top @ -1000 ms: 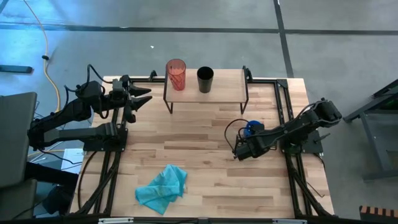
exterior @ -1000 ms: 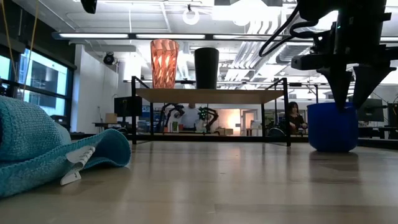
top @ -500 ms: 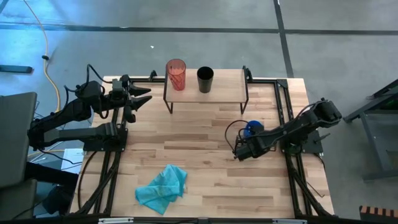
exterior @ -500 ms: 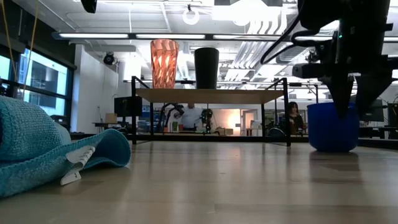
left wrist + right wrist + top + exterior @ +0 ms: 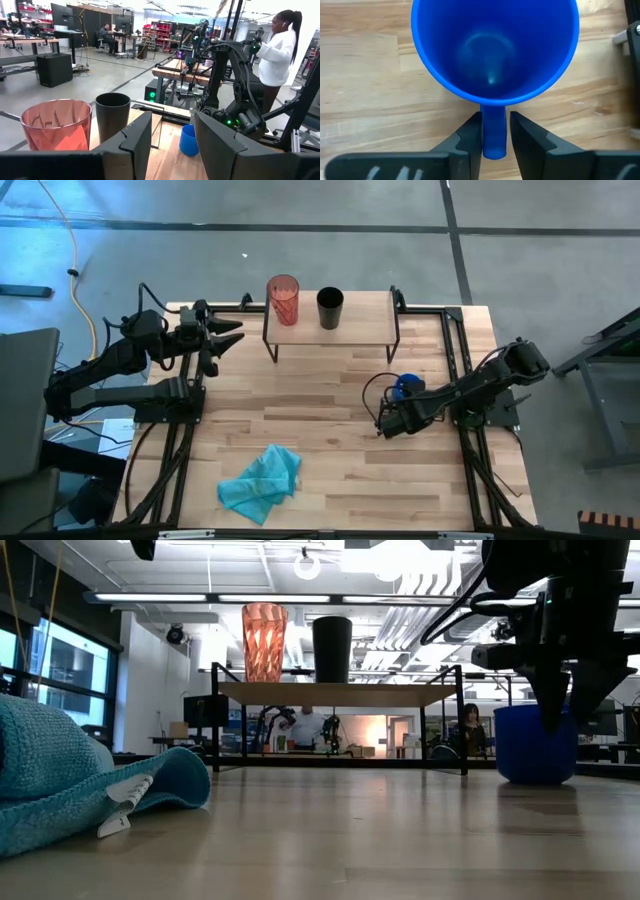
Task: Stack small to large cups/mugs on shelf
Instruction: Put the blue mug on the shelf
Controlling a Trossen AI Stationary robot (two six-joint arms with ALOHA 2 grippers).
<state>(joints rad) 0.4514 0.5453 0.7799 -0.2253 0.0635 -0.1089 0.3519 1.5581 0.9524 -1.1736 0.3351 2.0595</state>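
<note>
The tall red ribbed tumbler (image 5: 283, 299) (image 5: 264, 640) and the black cup (image 5: 329, 307) (image 5: 332, 648) stand side by side on the small wooden shelf (image 5: 360, 320) (image 5: 340, 692). The blue mug (image 5: 405, 386) (image 5: 535, 745) stands upright on the tabletop, in front of the shelf's right end. My right gripper (image 5: 494, 117) (image 5: 562, 710) comes down over it and is closing on its handle. My left gripper (image 5: 228, 335) (image 5: 172, 145) waits open and level at the table's far left, beside the shelf's left end. My right gripper has the blue mug's handle (image 5: 493, 135) between its two fingers (image 5: 472, 127), one on each flat side. The fingers come from above, pointing down beside the rim. The mug stands upright with its base on the tabletop (image 5: 535, 780).
A crumpled teal cloth (image 5: 262, 482) (image 5: 60, 780) lies on the near left part of the table. The shelf's right half (image 5: 370, 308) is bare. Black frame rails (image 5: 455, 350) run along the table's sides. A person (image 5: 275, 45) stands beyond the table.
My right gripper has come down slightly over the mug's handle. The mug has stayed where it was on the table.
</note>
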